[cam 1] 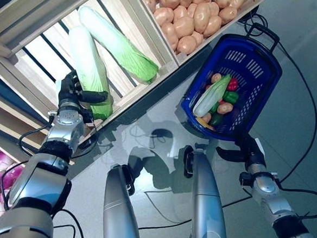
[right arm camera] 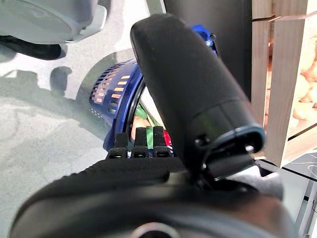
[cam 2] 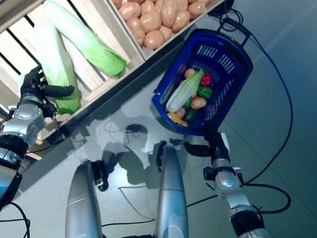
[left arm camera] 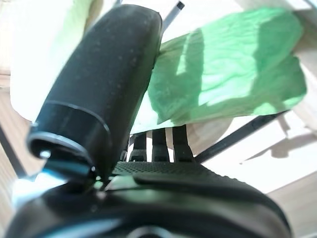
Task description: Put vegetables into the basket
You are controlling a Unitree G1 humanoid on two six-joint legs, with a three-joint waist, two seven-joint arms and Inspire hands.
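Note:
My left hand [cam 1: 71,95] is in the wooden crate, at the green leafy end of a long pale napa cabbage [cam 1: 89,65]. Its thumb [left arm camera: 99,94] lies across the cabbage [left arm camera: 223,69] and its fingers reach under it, but the hand is still open. The cabbage still rests on the crate's slats. The blue plastic basket [cam 1: 261,55] stands on the floor to the right. It holds another napa cabbage [cam 1: 212,95], a red pepper [cam 1: 233,84], a green pepper [cam 1: 231,96] and potatoes [cam 1: 224,108]. My right hand [cam 1: 249,150] is just beside the basket's near rim [right arm camera: 106,94], fingers straight and empty.
The wooden stand's front edge [cam 1: 144,88] runs diagonally between my left hand and the basket. A second napa cabbage [cam 1: 120,45] lies beside the one at my left hand. Grey floor [cam 1: 302,80] spreads right of the basket.

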